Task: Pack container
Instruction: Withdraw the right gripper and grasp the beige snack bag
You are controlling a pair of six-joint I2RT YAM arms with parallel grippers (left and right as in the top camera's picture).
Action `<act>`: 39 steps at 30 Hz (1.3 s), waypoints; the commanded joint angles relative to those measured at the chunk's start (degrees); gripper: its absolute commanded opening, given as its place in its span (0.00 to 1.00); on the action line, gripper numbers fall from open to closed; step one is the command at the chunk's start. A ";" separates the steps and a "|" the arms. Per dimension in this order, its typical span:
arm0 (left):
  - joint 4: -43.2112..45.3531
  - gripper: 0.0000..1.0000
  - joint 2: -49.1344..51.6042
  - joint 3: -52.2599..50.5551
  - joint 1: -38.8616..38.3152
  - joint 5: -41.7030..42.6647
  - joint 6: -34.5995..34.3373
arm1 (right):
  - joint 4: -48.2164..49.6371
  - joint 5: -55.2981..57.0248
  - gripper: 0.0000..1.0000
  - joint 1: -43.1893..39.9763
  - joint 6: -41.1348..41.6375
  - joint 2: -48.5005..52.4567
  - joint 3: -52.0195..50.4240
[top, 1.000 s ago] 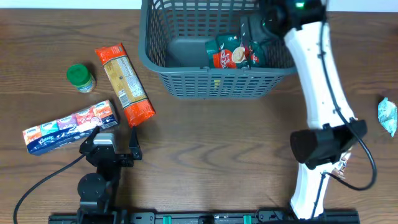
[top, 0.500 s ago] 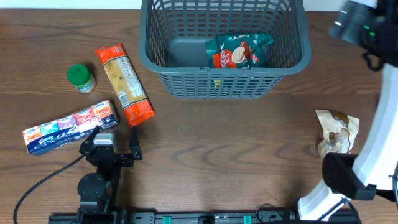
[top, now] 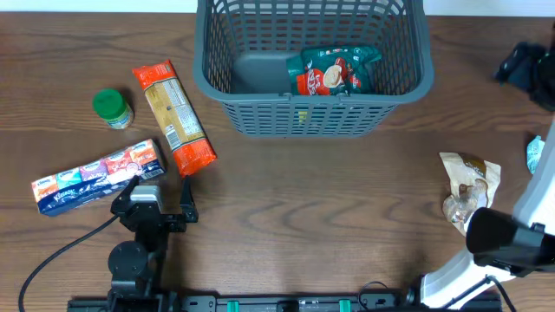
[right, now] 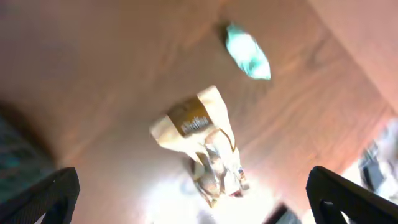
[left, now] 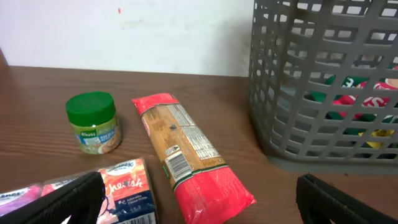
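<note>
Both my left gripper (top: 162, 187) and right gripper (top: 523, 68) hang spread wide, grasping nothing, while the container (top: 312, 118) sits at the table's (top: 329, 217) far edge with a green-and-red packet (top: 331, 71) inside.

grey-blue container (top: 312, 117), green-lidded jar (top: 111, 107), red-orange packet (top: 173, 116)

Just one of each: grey-blue slotted plastic basket (top: 303, 117), green-red foil packet (top: 329, 71), green-lidded jar (top: 112, 108), long orange pasta packet (top: 173, 117), colourful tissue multipack (top: 95, 176), crumpled tan bag (top: 468, 186), small teal sachet (top: 539, 158).
</note>
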 commanded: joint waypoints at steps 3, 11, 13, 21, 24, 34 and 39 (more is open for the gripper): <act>-0.81 0.99 -0.24 -1.57 -0.17 -0.26 -0.07 | 4.11 0.35 0.99 -2.03 3.17 0.26 -14.47; -0.81 0.99 -0.24 -1.57 -0.17 -0.26 -0.07 | 15.93 -1.33 0.99 -1.99 -1.90 0.26 -37.09; -0.81 0.99 -0.24 -1.57 -0.17 -0.26 -0.07 | 18.99 -1.81 0.99 -1.92 -2.47 0.26 -43.17; -0.81 0.98 -0.24 -1.57 -0.17 -0.26 -0.07 | 30.82 -4.35 0.99 -1.92 -4.15 0.26 -62.20; -0.81 0.99 -0.24 -1.57 -0.17 -0.26 -0.07 | 34.07 -6.34 0.99 -1.92 -4.15 0.26 -65.09; -0.81 0.99 -0.24 -1.57 -0.17 -0.26 -0.07 | 41.66 -6.29 0.99 -1.99 -6.56 0.26 -69.85; -0.81 0.98 -0.24 -1.57 -0.17 -0.26 -0.07 | 45.64 -9.75 0.99 -1.97 -10.27 0.26 -69.99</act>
